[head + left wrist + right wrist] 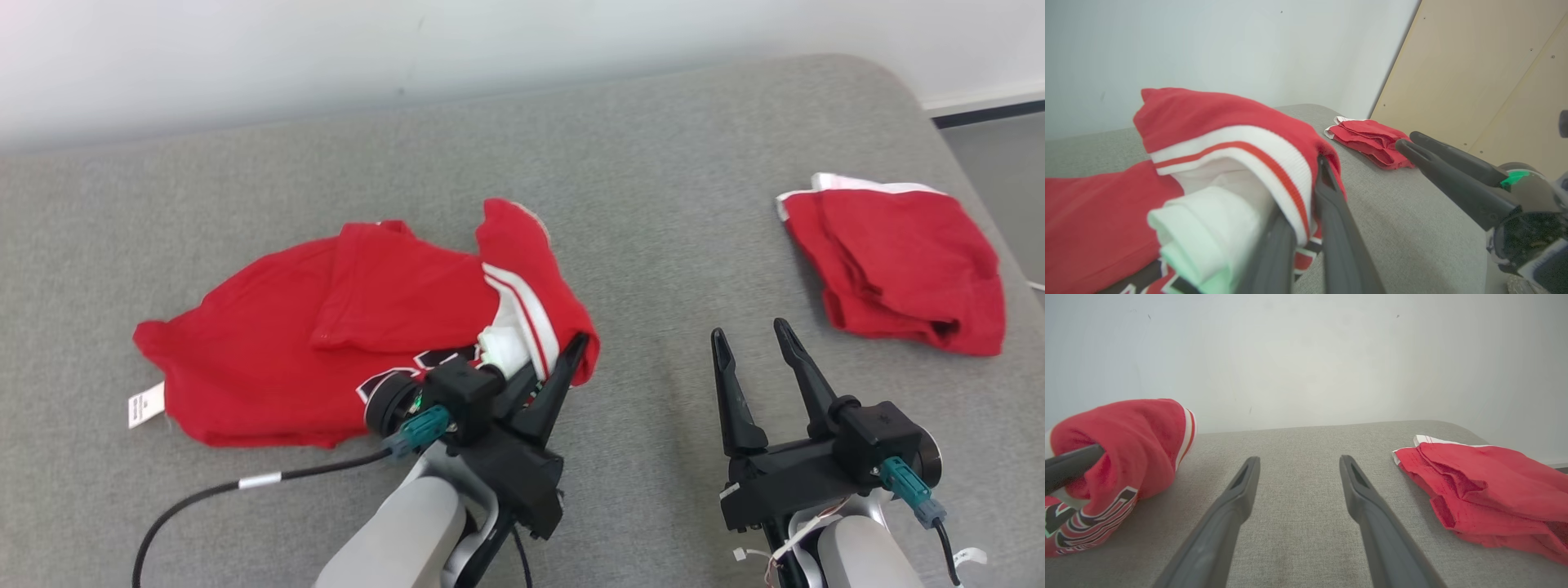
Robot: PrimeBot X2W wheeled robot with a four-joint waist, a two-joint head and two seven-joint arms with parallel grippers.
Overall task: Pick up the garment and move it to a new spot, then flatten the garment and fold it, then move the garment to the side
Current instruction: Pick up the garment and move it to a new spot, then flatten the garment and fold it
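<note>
The garment, a red shirt with white-and-red striped trim and black lettering, lies crumpled on the grey padded surface left of centre. My left gripper is shut on the shirt's right edge, and red cloth with the striped trim drapes over its fingers, lifted a little off the surface. The same bunched cloth hangs at the left of the right wrist view. To its right, my right gripper hovers open over bare surface with nothing between its fingers.
A second red garment, folded, with a white edge, lies at the far right near the surface's rounded edge. A white wall runs behind. A pale wooden panel stands beyond the right side. A black cable trails from the left arm.
</note>
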